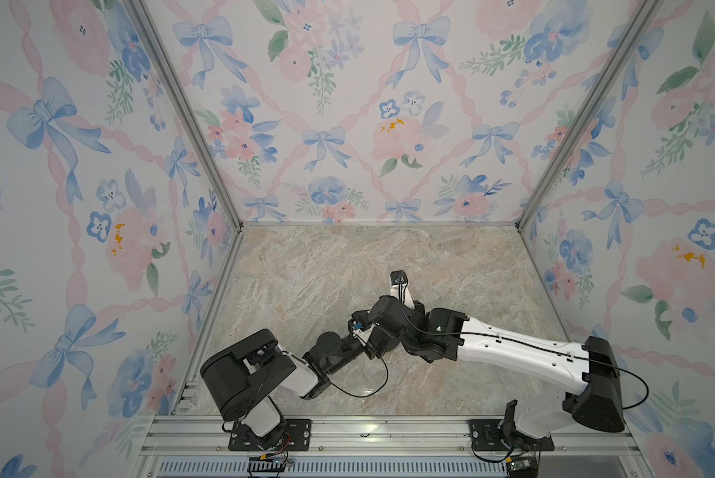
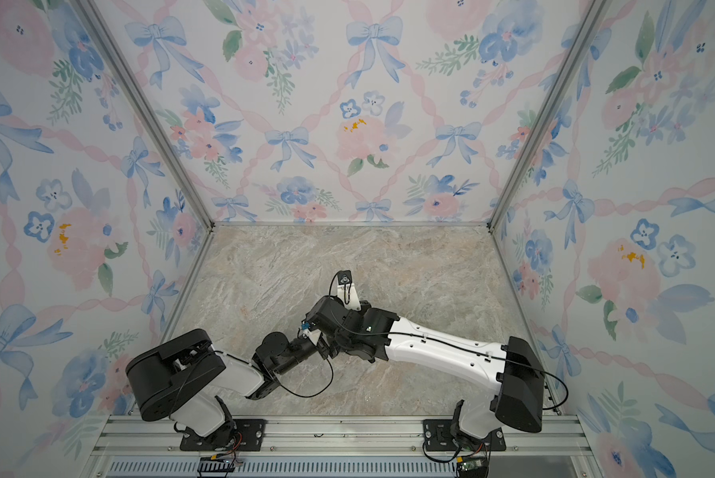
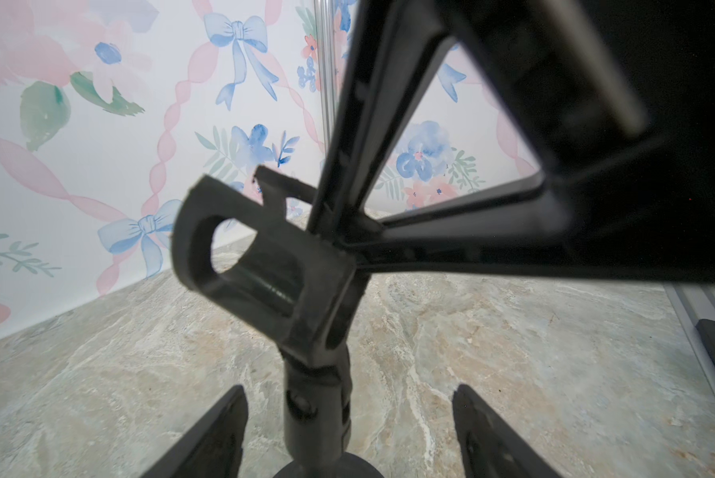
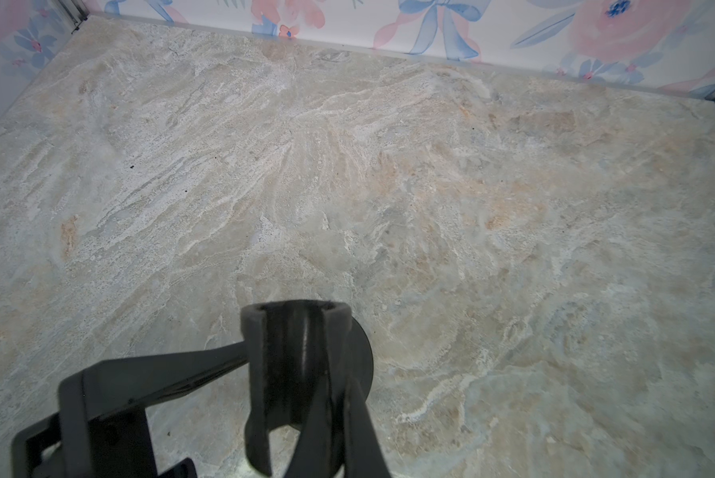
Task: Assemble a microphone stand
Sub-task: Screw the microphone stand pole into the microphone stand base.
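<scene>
Standing upright on the marble table [image 3: 513,331], the microphone stand [image 3: 316,327] is pinched at its clip head [image 3: 264,265] by the closed right gripper [image 3: 347,243]; the left gripper [image 3: 349,391] is set wide astride the rod [image 3: 316,418].

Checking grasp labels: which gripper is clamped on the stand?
The right gripper, pinching the stand's clip head; the left gripper stands open either side of the rod.

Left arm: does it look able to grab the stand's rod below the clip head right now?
Probably yes. The left gripper straddles the rod with open jaws, a gap on each side; the right gripper, shut, sits higher at the clip head, leaving the rod free.
</scene>
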